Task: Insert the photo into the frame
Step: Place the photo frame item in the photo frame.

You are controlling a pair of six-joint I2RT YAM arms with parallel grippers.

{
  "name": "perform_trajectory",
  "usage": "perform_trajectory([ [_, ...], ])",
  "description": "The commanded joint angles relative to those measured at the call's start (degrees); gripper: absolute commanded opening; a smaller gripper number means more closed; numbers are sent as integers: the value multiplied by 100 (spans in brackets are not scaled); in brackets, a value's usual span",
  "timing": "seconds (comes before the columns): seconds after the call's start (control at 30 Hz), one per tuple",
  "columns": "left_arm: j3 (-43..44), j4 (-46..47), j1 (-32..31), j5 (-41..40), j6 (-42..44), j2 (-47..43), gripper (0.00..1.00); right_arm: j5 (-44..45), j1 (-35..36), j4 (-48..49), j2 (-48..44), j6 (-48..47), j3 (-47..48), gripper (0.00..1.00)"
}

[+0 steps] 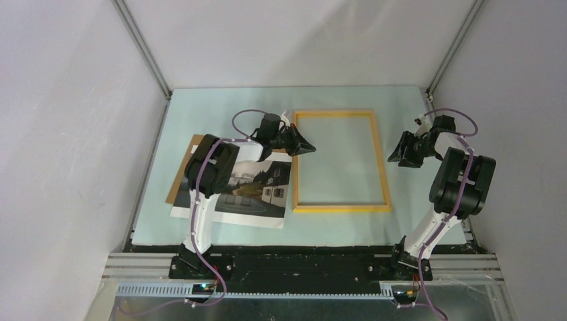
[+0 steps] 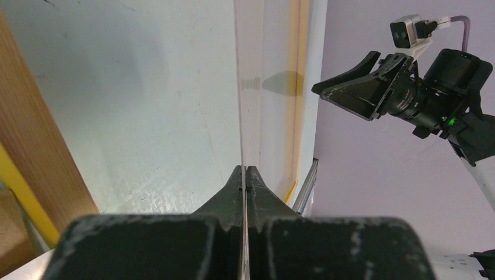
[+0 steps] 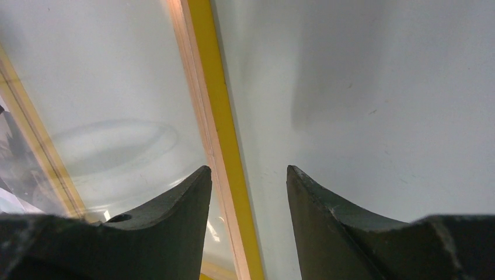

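Observation:
The frame (image 1: 384, 160) lies flat mid-table, thin yellow rails around a clear pane. The photo (image 1: 257, 190), a misty landscape with a white house, rests left of it, partly on a brown backing board (image 1: 182, 170). My left gripper (image 1: 313, 148) reaches over the frame's upper left rail. In the left wrist view it (image 2: 245, 169) is shut on a thin pale sheet (image 2: 239, 87) seen edge-on, apparently the clear pane. My right gripper (image 1: 396, 158) hovers open above the frame's right rail (image 3: 213, 87), which runs under the gap (image 3: 248, 172); it holds nothing.
Grey enclosure walls stand close on three sides, with metal corner posts (image 1: 144, 47) at the back. The green mat (image 1: 220, 107) ends at a black strip by the arm bases. The right arm (image 2: 432, 93) shows across the frame in the left wrist view.

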Motion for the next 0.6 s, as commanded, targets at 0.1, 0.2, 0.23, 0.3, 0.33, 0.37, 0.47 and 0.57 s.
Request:
perform_trajectory([
  [0.1,-65,77,7,-223,115,-283,0,-179,54,-1,60,-77,-18,55],
  [0.2,-106,66,6,-245,124,-327,0,-196,49,-3,59,-79,-19,55],
  [0.23,-134,59,6,-254,136,-334,0,-203,54,-1,63,-75,-19,55],
  [0.3,-153,46,6,-254,157,-364,0,-225,56,0,75,-75,-15,55],
  [0.33,-161,41,2,-259,163,-378,0,-244,61,4,82,-76,-18,55],
  [0.37,-174,27,4,-259,179,-381,0,-258,57,7,80,-78,-19,55],
  [0.47,-199,3,-2,-267,221,-420,0,-331,66,28,85,-55,-18,55],
  [0.57,-217,-21,-10,-270,254,-454,0,-342,73,30,75,-52,-19,55],
])
